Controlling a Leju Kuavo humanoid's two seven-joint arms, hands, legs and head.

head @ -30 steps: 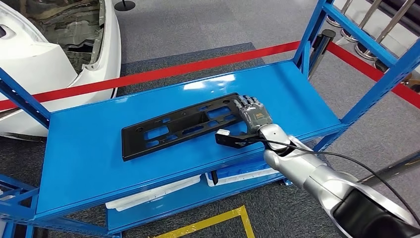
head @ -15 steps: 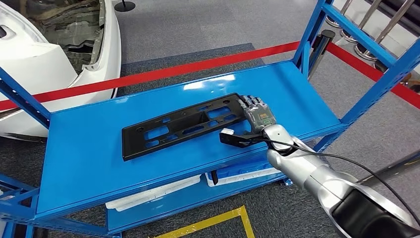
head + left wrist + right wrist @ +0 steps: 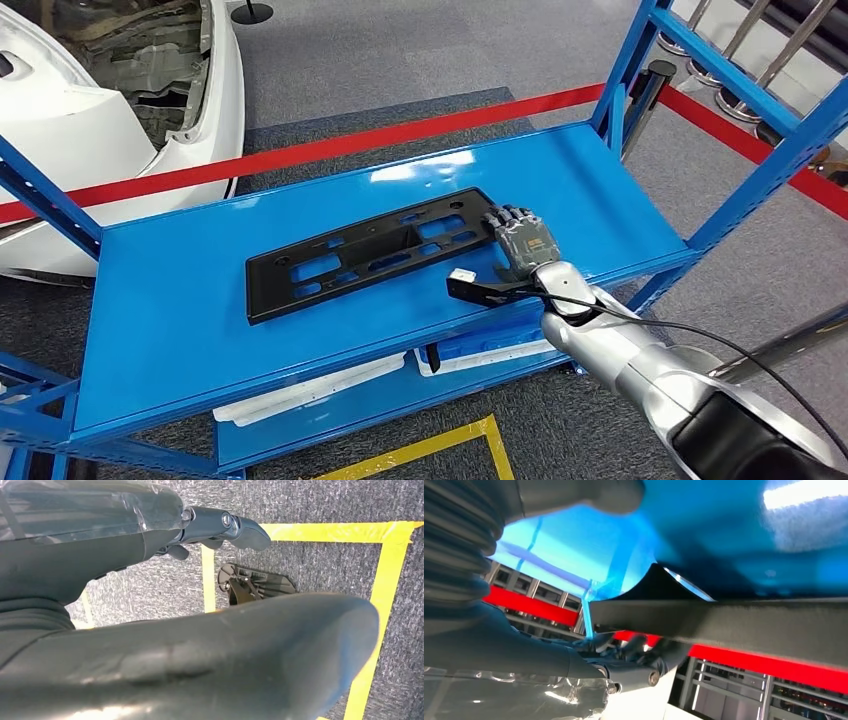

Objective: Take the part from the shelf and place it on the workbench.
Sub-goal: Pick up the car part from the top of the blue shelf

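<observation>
1 long black slotted part (image 3: pixel 365 252) lies flat.

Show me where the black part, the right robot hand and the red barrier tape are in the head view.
black part (image 3: pixel 340 257), head view, on its middle section.
right robot hand (image 3: pixel 522 243), head view, on the back of the hand.
red barrier tape (image 3: pixel 400 134), head view, on the stretch behind the shelf.
</observation>
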